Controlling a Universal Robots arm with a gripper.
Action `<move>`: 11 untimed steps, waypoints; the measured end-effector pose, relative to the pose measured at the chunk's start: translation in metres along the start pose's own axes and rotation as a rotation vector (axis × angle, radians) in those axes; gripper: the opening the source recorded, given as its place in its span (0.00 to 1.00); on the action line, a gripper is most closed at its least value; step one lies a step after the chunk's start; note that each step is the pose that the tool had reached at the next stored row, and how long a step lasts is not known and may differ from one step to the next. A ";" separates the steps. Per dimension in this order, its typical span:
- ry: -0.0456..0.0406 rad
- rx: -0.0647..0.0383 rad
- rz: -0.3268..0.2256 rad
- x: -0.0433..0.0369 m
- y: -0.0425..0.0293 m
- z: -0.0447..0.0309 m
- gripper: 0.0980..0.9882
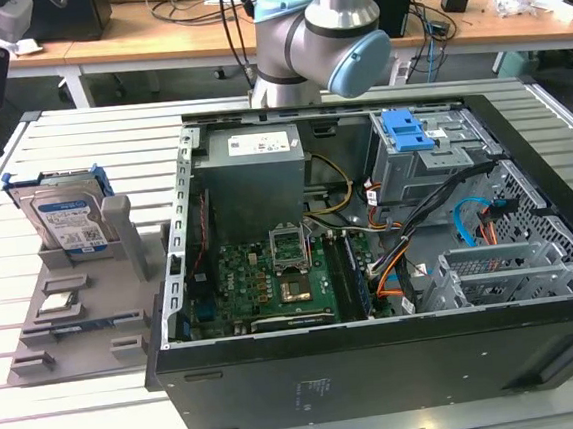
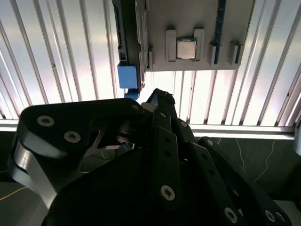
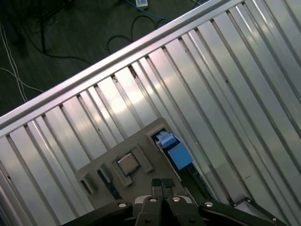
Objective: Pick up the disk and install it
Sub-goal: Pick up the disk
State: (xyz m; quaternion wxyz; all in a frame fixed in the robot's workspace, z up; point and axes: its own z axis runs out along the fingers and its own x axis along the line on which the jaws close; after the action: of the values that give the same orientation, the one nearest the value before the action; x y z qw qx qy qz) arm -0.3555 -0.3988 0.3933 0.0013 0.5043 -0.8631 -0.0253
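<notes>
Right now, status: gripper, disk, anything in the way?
Gripper shut, empty, over the grey holder. Disk upright in the holder, not yet picked. Holder's post stands close beside the disk.

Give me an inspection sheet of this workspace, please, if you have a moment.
Surface: slatted metal table, carrying an open computer case and a grey fixture tray.
Job's things: disk stands upright in the tray's holder, not picked up.
Clutter: processor chip lying in the tray.
Grippers: gripper shut, empty, above the tray, clear of the disk.
Cables: orange, black and blue wiring inside the case.
Surroundings: wooden benches with equipment behind the table.
</notes>
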 end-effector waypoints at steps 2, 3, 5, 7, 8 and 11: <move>0.0008 0.000 -0.019 0.0000 0.0000 0.0000 0.00; 0.0012 -0.001 -0.027 0.0000 0.0000 0.0000 0.00; 0.0024 -0.001 -0.052 0.0000 0.0000 0.0000 0.00; 0.0034 -0.002 -0.074 0.0000 0.0000 0.0000 0.00; 0.0038 -0.002 -0.082 0.0000 0.0000 0.0000 0.00; 0.0056 -0.003 -0.125 0.0000 0.0000 0.0000 0.00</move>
State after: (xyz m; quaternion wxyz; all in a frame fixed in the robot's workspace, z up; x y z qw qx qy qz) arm -0.3555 -0.3988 0.3933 0.0029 0.5572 -0.8300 -0.0252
